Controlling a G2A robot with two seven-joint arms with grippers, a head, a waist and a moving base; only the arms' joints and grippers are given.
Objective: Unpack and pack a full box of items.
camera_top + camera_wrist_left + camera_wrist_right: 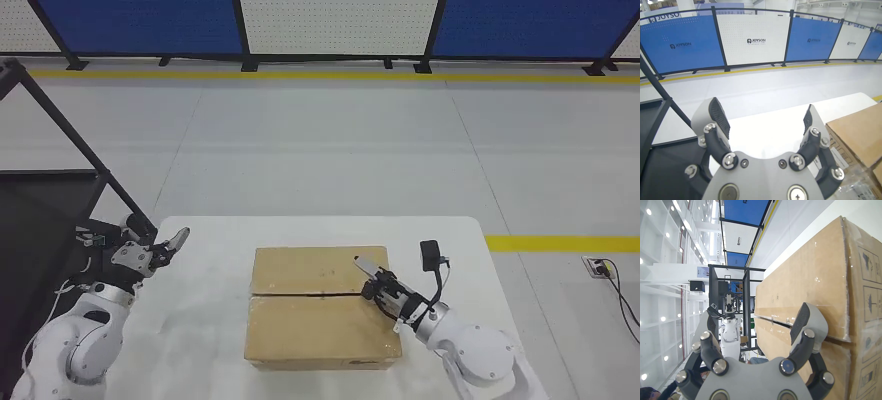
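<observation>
Top view: the box (320, 310) sat mid-tabletop (200, 330), flaps shut, a seam running across the lid. At the seam's right end was the right hand (370, 278). By the far left corner, well apart from the box, was the left hand (158, 242).

Left wrist view: the left hand (762, 113) was spread wide and empty above the tabletop, with a box corner (857, 132) off to one side.

Right wrist view: the right hand (757, 311) was wide and held nothing. One finger (806, 321) lay at the seam; contact unclear.
</observation>
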